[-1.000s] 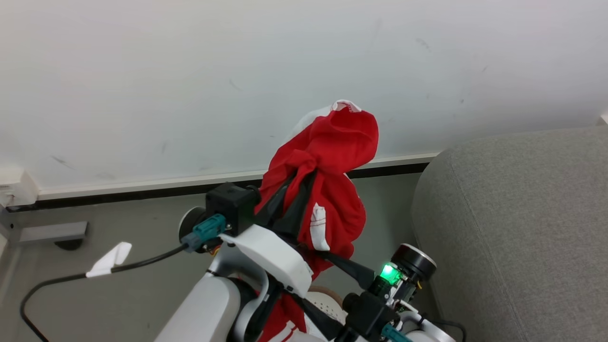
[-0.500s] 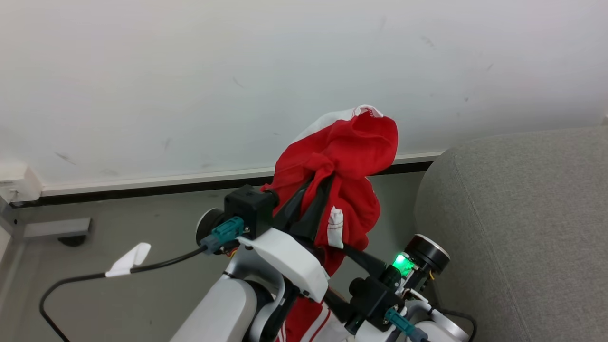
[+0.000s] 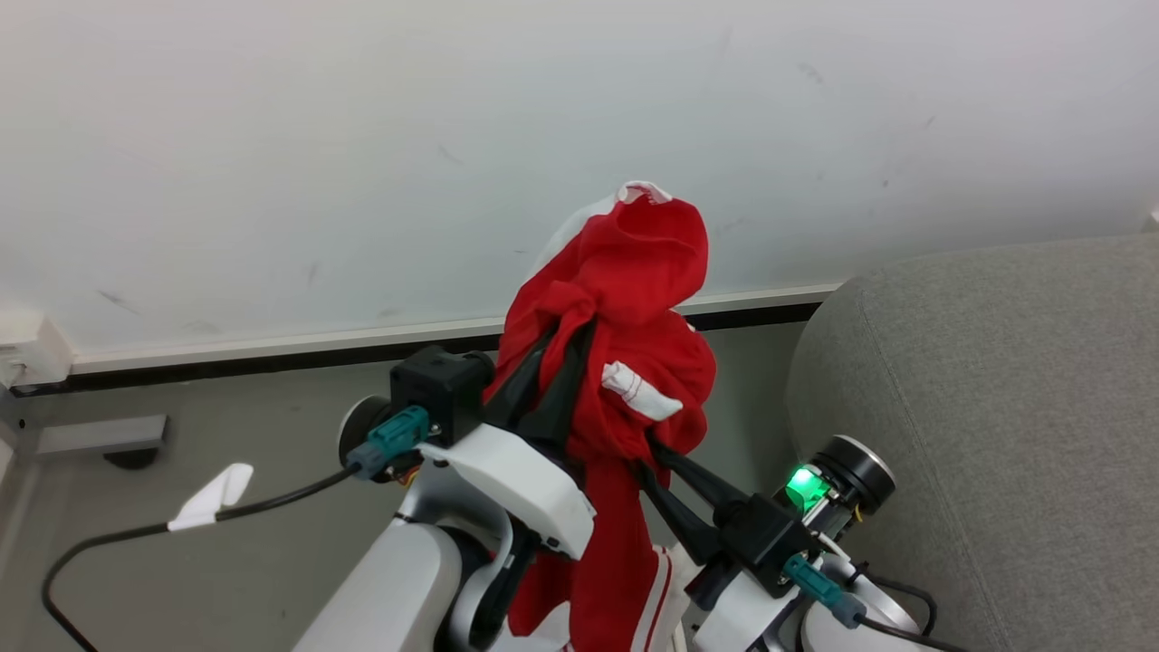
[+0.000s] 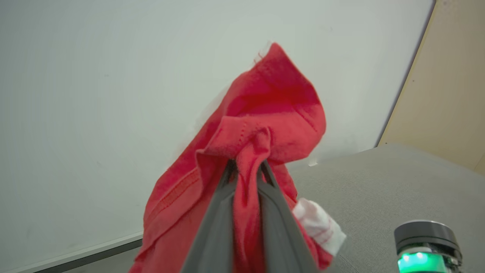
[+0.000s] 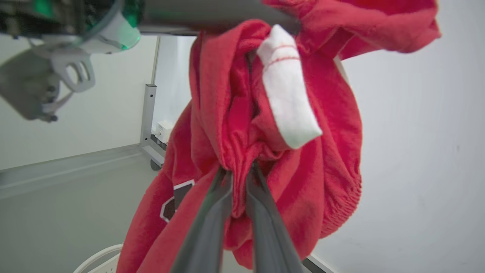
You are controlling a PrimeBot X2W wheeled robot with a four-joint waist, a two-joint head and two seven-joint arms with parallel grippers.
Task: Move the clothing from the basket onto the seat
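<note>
Hanging bunched in the air between both arms, the clothing point(image 3: 625, 290) is a red jersey lifted in front of the pale wall point(image 3: 272, 163); it is beside the seat point(image 3: 996, 407), not yet over it, and its lower end drops past the bottom edge of the head view. The left hand point(image 3: 569, 333) is clamped on a gathered fold high in the cloth, its fingers pressed together with red fabric squeezed between them; the right hand point(image 3: 646, 445) is likewise closed on a lower bunch, just under a white striped cuff point(image 3: 641, 391). A dark letter emblem point(image 5: 176, 199) shows on the hanging part in the right wrist view.

The step in hand looks like a change of grip before the carry across to the seat, on the robot's right. To do it well, the right grip should hold firm while the left lets go to take a new hold, so the cloth neither stretches nor slips; the bundle wants enough height for its trailing end to pass over the seat's rounded edge; full release is best left until most of the cloth is above the cushion.

A pale curved rim low in the right wrist view is probably the basket point(image 5: 106, 263); its inside is hidden, so whether the jersey's tail is out of it, or anything else lies in it, cannot be told. The seat's visible part carries nothing.
</note>
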